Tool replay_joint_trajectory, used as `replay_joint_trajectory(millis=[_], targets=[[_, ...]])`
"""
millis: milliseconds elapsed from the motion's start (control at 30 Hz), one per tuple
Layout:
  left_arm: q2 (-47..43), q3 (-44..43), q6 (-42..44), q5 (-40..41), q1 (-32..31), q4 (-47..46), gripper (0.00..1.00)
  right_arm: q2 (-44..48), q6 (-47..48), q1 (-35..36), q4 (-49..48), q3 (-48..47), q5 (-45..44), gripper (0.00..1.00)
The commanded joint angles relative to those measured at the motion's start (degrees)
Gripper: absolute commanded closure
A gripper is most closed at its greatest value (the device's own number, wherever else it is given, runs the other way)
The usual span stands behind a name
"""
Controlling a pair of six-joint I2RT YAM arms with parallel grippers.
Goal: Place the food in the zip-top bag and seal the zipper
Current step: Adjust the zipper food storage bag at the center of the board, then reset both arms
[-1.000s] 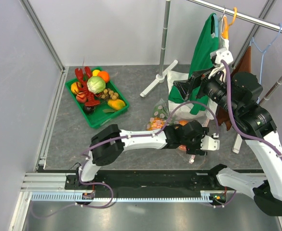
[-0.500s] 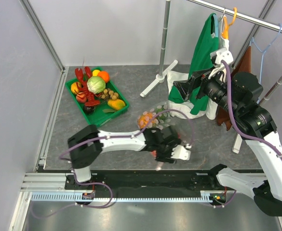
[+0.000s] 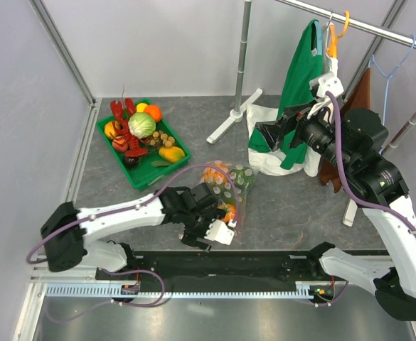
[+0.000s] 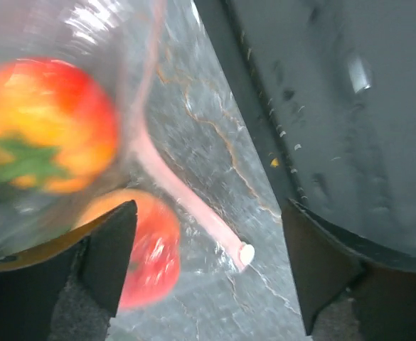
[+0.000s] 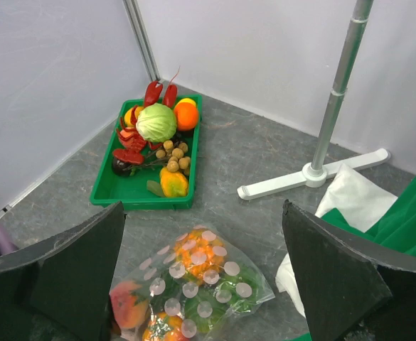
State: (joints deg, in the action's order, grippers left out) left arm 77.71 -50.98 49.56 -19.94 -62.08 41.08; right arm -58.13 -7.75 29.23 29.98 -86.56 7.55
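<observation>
The zip-top bag [image 3: 227, 186] lies on the grey table in front of the arms, with food inside it: an orange piece [image 5: 202, 259], a green pepper [image 5: 225, 307] and a red-yellow peach [image 5: 128, 310]. My left gripper [image 3: 217, 230] is low at the bag's near edge and open. In the left wrist view the pink zipper [image 4: 186, 199] runs down between the left fingers [image 4: 112, 245], its end lying free on the table, with the peach [image 4: 44, 121] blurred behind the plastic. My right gripper [image 5: 202, 234] hangs high above the table, open and empty.
A green tray [image 3: 146, 186] at the back left holds more toy food: a red lobster, a cabbage, an orange. The foot of a clothes rack [image 3: 232, 117] stands behind the bag, with white cloth and a green garment [image 3: 296, 71] to its right. A black rail [image 4: 336, 106] edges the table.
My left arm has swept from right to left along the bag's near side. The bag has shifted left with it. The right arm has not moved.
</observation>
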Motion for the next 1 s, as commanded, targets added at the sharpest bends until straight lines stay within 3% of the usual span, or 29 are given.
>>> replay_joint_trajectory(millis=[0, 100, 233, 367, 500, 533, 633, 733, 967], targets=[[-10.6, -11.4, -7.2, -8.1, 0.5, 3.6, 0.06, 0.6, 0.7, -0.1, -1.2, 1.6, 0.4, 0.02], [-11.5, -19.9, -16.8, -10.1, 5.2, 6.0, 0.00, 1.3, -0.4, -0.2, -1.0, 4.4, 1.1, 0.02], [-8.4, -31.7, -27.3, -17.0, 15.6, 14.5, 0.00, 2.8, -0.4, -0.4, -0.6, 7.0, 4.5, 0.02], [-6.3, -41.1, -33.6, -20.7, 31.3, 20.7, 0.00, 5.5, 5.4, -0.8, 2.0, 11.3, 13.2, 0.02], [-4.2, -44.4, -35.3, -22.9, 45.0, 27.7, 0.00, 6.7, 9.5, -0.8, 7.6, 16.5, 15.7, 0.02], [-4.3, -43.8, -36.0, -23.6, 51.0, 28.6, 0.00, 7.1, 10.5, -0.9, 8.2, 17.3, 16.5, 0.02], [-5.4, -39.8, -36.8, -24.4, 60.3, 29.4, 0.00, 9.2, 12.8, -0.8, 9.5, 20.1, 15.1, 0.02], [-8.3, -37.0, -36.0, -24.5, 64.1, 27.7, 0.00, 11.1, 13.7, -0.9, 9.8, 22.5, 14.0, 0.02], [-14.6, -33.3, -33.8, -16.5, 64.1, 24.7, 0.00, 14.0, 12.8, -0.8, 8.6, 22.6, 10.3, 0.02]])
